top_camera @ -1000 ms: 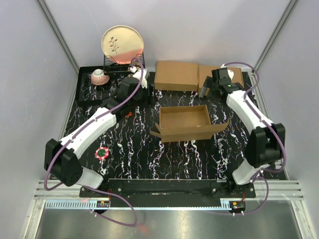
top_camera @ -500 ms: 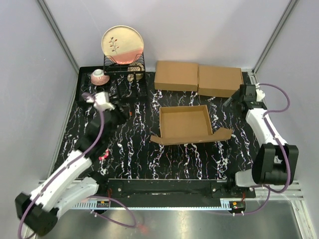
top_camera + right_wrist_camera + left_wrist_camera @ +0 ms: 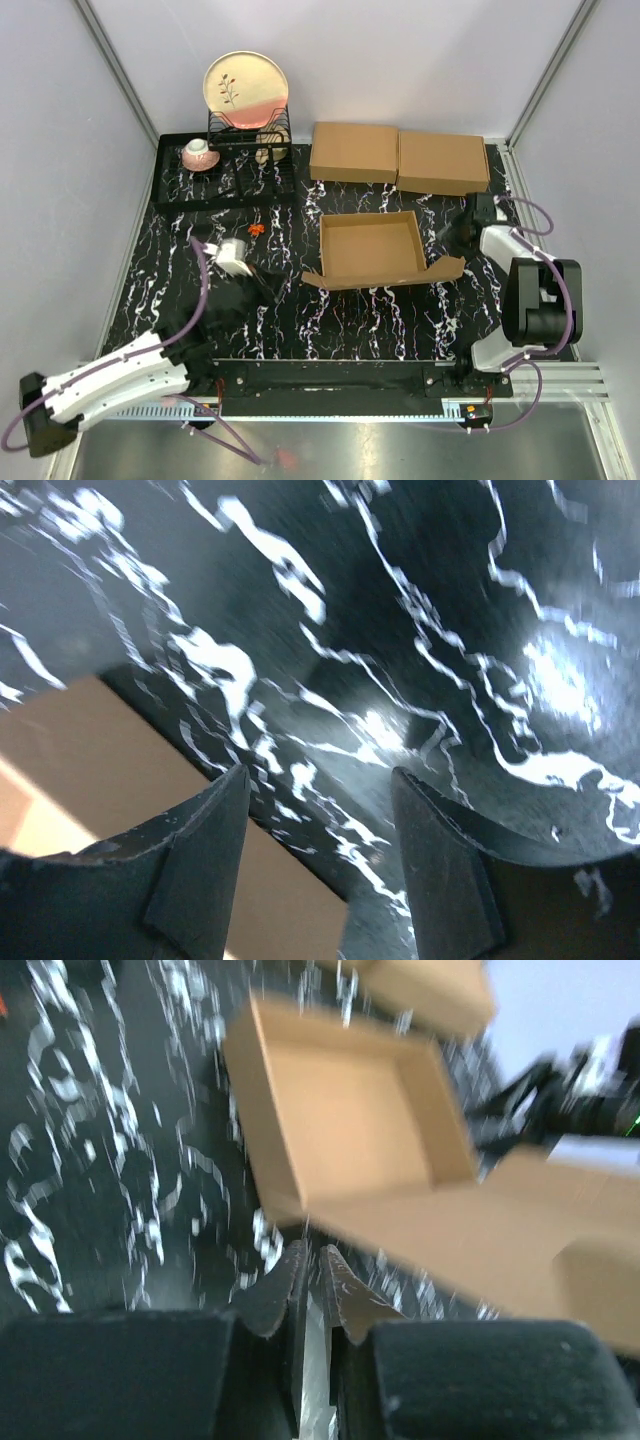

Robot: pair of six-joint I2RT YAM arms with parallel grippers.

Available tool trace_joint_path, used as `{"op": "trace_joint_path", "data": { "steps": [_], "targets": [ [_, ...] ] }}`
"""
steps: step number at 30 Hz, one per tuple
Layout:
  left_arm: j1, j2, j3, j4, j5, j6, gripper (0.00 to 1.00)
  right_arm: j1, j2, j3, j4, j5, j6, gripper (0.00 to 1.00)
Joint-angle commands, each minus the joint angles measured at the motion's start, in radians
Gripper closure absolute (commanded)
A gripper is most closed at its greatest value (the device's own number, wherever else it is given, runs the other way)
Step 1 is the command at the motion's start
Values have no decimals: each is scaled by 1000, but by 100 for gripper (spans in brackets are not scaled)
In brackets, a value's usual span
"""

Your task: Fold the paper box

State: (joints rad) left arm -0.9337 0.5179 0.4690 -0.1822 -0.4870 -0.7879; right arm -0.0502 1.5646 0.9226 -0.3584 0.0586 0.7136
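The paper box [image 3: 370,248] lies mid-table as a shallow open tray of brown cardboard, with a flap [image 3: 440,270] spread flat along its near side. My left gripper [image 3: 266,287] hovers to its left, apart from it. In the left wrist view the box [image 3: 350,1120] is ahead, and the gripper [image 3: 313,1252] is almost shut, a thin slit between its fingers and nothing in it. My right gripper [image 3: 456,232] sits just off the box's right end. In the right wrist view it [image 3: 320,772] stands open and empty over the mat, with brown cardboard [image 3: 60,750] at lower left.
Two flat brown boxes [image 3: 353,152] [image 3: 443,162] lie side by side at the back. A dish rack [image 3: 250,135] holds a plate [image 3: 246,85], and a cup [image 3: 199,153] sits on the black tray [image 3: 180,190] at back left. A small orange thing [image 3: 256,229] lies on the mat.
Both arms have drawn back from the far side toward their bases. The left gripper's fingers have come nearly together and the right's have narrowed. The box's near flap has dropped flatter.
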Motion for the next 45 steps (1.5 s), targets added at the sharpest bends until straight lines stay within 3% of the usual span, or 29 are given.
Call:
{"op": "trace_joint_path", "data": {
  "steps": [1,5,11,15,20,28,34,38,41,45],
  "targets": [
    [-160,106,-87,68,-16,-126,88,19,-75,-114,59,-56,24,36],
    [-241,241,-78,179,47,-96,90,38,-83,-191,88,-117,27,36],
    [-249,482,-86,446,143,-91,85,122,-101,-260,147,-155,73,36],
    [-243,562,-26,440,53,-57,79,200,-138,-283,151,-160,107,35],
    [-122,596,-7,418,39,-73,76,271,-221,-317,139,-158,148,35],
    [116,597,-4,441,96,-50,74,395,-325,-349,99,-131,187,35],
    [226,512,-6,423,77,16,72,421,-422,-350,44,-85,153,35],
    [302,433,-9,342,67,29,71,423,-512,-324,-8,80,132,32],
    [338,357,6,259,32,24,71,423,-558,-243,1,205,46,29],
    [351,280,62,141,-18,38,69,421,-421,-57,105,296,-183,24]
  ]
}}
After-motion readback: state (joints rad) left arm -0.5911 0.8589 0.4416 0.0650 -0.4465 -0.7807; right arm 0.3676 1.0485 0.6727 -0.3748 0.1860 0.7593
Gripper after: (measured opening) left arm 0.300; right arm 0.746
